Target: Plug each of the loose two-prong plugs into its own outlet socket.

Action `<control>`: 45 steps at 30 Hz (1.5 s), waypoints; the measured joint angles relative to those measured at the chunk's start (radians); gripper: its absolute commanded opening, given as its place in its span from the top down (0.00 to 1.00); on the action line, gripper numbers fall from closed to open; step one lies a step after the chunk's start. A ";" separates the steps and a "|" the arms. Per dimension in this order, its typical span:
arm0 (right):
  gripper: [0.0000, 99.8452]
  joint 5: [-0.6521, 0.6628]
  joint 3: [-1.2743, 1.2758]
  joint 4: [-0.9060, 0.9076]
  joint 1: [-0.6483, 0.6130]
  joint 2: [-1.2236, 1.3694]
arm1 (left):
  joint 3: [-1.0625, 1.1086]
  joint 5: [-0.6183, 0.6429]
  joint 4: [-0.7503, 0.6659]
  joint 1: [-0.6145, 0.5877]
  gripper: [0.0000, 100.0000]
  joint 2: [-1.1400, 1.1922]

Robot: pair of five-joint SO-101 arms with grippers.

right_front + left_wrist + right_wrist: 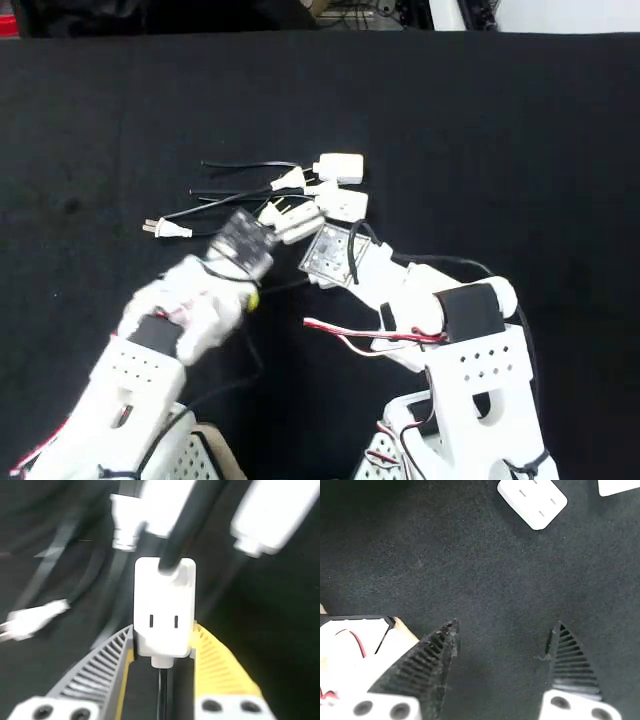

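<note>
Near the overhead frame's centre, my left gripper (163, 630) pinches a white socket (164, 600); my right gripper (505, 626) hangs spread over black cloth (470, 570), near a second socket (532, 500).

Tangled cords (250, 165) just beside sockets (347, 204)

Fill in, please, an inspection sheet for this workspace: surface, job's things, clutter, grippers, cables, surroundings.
Surface: black cloth-covered table, flat.
Job's things: white square outlet socket with two slots, gripped; second white outlet socket, lying slots-up on the cloth; loose white two-prong plug, lying apart, unplugged.
Clutter: nothing seen.
Grippers: left gripper shut on the slotted socket; right gripper open over bare cloth.
Cables: thin black cables trail from the plugs; red and white wires on one arm.
Surroundings: pale background beyond the far edge, too unclear to name.
</note>
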 measured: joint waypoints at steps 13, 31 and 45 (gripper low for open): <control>0.72 -0.068 0.000 -0.034 0.000 0.000 | -0.397 -0.015 -0.109 -0.241 0.97 0.400; 0.72 -0.209 0.000 -0.075 0.000 0.000 | -1.162 0.084 0.178 -0.334 0.67 1.158; 0.72 -0.209 0.000 -0.075 0.000 0.000 | -1.192 0.077 0.293 -0.414 0.66 1.168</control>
